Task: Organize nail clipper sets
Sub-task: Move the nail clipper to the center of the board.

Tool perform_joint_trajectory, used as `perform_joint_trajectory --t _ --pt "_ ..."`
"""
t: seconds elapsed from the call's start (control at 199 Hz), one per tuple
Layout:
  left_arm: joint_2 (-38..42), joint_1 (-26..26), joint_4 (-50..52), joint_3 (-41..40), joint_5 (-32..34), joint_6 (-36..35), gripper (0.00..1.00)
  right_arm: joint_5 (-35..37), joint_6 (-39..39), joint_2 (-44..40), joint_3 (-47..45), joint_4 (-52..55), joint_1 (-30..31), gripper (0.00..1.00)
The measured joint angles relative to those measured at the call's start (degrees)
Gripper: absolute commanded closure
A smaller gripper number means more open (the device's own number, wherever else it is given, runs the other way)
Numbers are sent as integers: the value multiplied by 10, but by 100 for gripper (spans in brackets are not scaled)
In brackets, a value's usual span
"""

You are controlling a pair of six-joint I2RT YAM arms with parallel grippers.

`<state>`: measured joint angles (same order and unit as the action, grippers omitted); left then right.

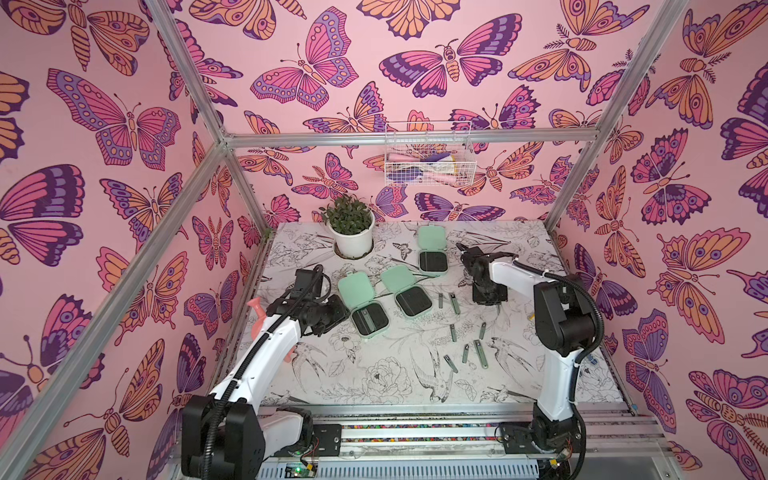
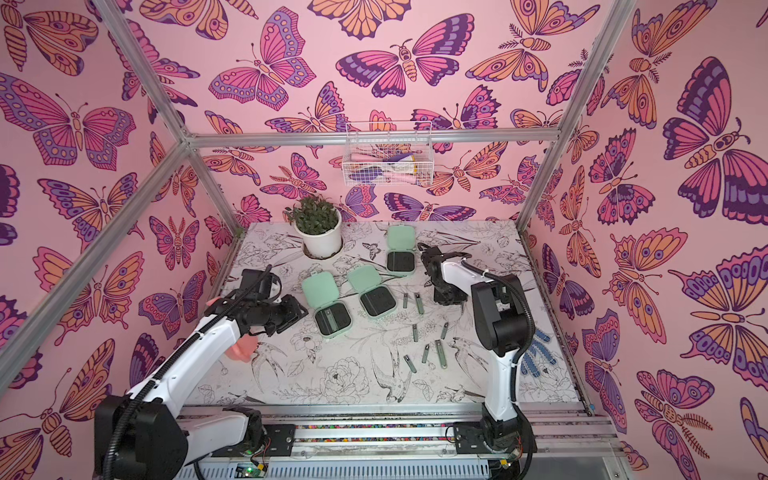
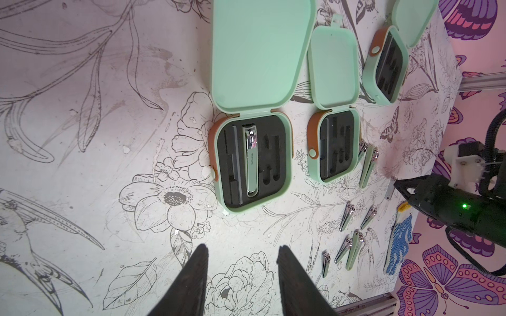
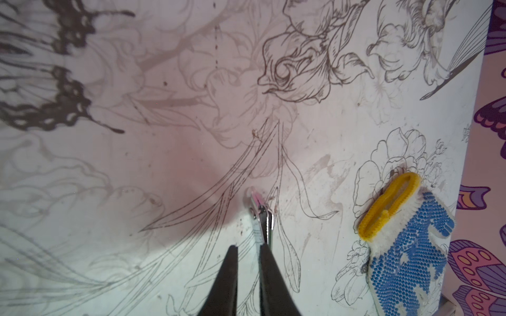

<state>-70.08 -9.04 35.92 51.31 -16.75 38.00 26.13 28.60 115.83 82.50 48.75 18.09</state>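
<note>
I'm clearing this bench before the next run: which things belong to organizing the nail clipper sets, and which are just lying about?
Part of the job: nearest case, middle case and farthest case, all mint-green and open; the seated clipper in the nearest case; the loose clippers.

Lying about: potted plant; blue dotted glove; pink watering can; hanging wire basket.

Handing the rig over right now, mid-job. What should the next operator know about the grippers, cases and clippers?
Left gripper: open, empty, aimed at the near case.
Right gripper: jaws narrow at a stray clipper near the glove; grip unclear.
Done: near case holds one seated clipper. Middle case and far case, both open, look empty.
Left: seven loose clippers on the table, plus the stray one, to slot in.
</note>
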Motion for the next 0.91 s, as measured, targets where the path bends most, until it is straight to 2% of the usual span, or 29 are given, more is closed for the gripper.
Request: perform_joint_trajectory --t 0.614,0.906 --pt "-5 0 -1 0 -2 0 56 -17 -3 0 -15 -17 -19 83" --pt "-5 0 -1 0 -2 0 57 -26 -5 -2 -23 -29 -28 89"
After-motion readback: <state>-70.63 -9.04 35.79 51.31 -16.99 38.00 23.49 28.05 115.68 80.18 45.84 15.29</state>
